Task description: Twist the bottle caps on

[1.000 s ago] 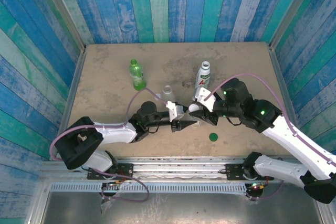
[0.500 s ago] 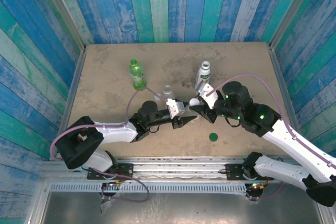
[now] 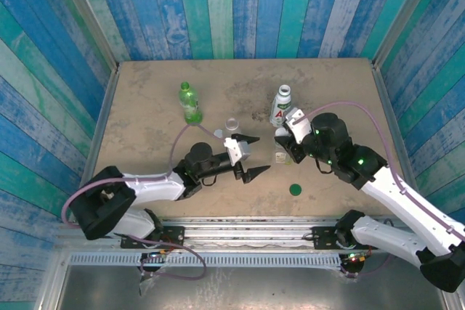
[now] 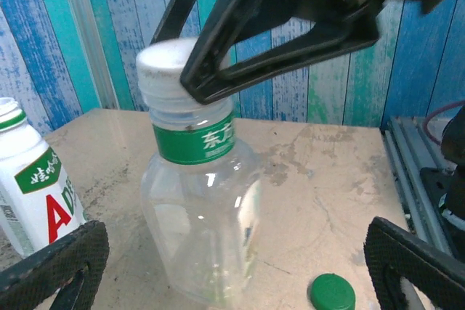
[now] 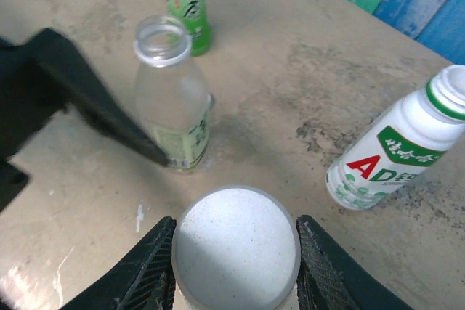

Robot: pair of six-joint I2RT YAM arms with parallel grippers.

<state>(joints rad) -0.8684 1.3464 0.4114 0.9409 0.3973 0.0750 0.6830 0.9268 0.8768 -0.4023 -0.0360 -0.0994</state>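
While right pincer clamps white cap on clear bottle, left pincer wide apart nr bottle.

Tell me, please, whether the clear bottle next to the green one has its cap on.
Off. The clear bottle stands upright, its round mouth bare and open.

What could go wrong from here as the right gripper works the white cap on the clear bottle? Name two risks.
1. The left gripper is open, its fingers apart from the green-banded clear bottle, so nothing steadies it; twisting the white cap with the right gripper may spin or tip the bottle.
2. A left finger lies right beside the uncapped clear bottle and could knock it over.
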